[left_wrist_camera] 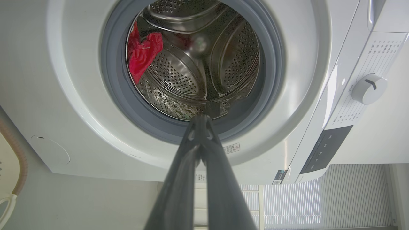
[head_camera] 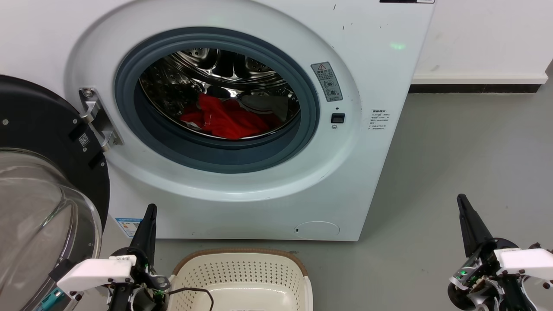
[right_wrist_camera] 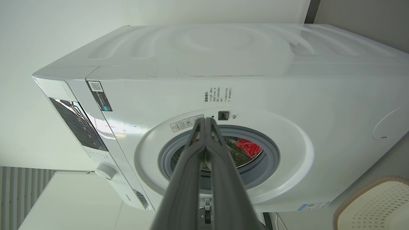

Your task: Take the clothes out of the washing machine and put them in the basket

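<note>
Washing machine [head_camera: 242, 198] door [head_camera: 43, 129] is swung wide open on the robot's left, glass bowl facing out. Clothes [head_camera: 224, 120] are a red bundle lying at the bottom of the drum [head_camera: 216, 69], toward the front, just behind the grey seal [head_camera: 224, 155]. Both arms are well apart from it.

Basket [head_camera: 242, 272] sits on the floor [head_camera: 453, 151] right in front of the machine, brown rim toward it.

Left end effector [head_camera: 150, 214] is just beside the basket's left side. Its fingers are pressed together into one blade with nothing between them, pointing up at the machine front below the porthole. Left wrist view agrees: the tips meet, aimed at the porthole's lower edge, with the red fabric at the drum's left in that view.

Right end effector [head_camera: 463, 206] is well off to the right over the floor, apart from the machine. It is also pressed together and holds nothing. In the right wrist view the tips meet and line up on the porthole rim near the warning label [head_camera: 327, 81]. The basket rim shows at that view's lower right corner.
</note>
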Controlling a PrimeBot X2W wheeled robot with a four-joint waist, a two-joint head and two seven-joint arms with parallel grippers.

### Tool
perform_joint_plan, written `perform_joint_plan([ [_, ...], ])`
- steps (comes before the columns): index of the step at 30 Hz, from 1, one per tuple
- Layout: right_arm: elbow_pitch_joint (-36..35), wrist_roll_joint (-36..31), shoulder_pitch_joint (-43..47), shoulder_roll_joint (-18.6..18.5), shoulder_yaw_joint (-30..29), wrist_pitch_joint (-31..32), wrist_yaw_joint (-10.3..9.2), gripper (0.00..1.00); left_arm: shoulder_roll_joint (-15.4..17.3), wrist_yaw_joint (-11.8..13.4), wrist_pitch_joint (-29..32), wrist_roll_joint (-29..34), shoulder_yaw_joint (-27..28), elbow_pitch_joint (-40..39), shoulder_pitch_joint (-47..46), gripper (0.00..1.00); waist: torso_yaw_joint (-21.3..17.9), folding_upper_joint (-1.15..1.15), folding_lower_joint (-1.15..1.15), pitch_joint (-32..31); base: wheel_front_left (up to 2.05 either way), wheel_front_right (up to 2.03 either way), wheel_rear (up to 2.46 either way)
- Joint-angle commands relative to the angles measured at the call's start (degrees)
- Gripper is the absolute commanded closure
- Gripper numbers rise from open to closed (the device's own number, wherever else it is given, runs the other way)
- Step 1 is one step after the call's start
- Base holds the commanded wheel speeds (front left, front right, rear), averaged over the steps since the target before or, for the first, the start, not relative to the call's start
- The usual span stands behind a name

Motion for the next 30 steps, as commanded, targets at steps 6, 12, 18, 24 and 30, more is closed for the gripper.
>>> perform_joint_plan([
  [6,0.07,-0.25,-0.80,0.18,0.04,0.00,0.00,1.00,-0.06,-0.14,0.12,-0.12,0.14,0.00,-0.33,1.00,0.00,0.00,0.00,0.00,0.00,0.00,0.00],
  [12,0.07,-0.25,-0.80,0.18,0.04,0.00,0.00,1.00,-0.06,-0.14,0.12,-0.12,0.14,0.00,-0.33,1.00,0.00,0.00,0.00,0.00,0.00,0.00,0.00],
  [18,0.07,-0.25,-0.80,0.18,0.04,0.00,0.00,1.00,-0.06,-0.14,0.12,-0.12,0.14,0.00,-0.33,1.00,0.00,0.00,0.00,0.00,0.00,0.00,0.00],
  [24,0.07,-0.25,-0.80,0.18,0.04,0.00,0.00,1.00,-0.06,-0.14,0.12,-0.12,0.14,0.00,-0.33,1.00,0.00,0.00,0.00,0.00,0.00,0.00,0.00],
  [30,0.66,0.01,0.52,0.02,0.05,-0.05,0.00,0.00,-0.07,0.00,-0.06,0.04,-0.12,0.71,0.46,0.00,0.00,0.00,0.00,0.00,0.00,0.00,0.00],
])
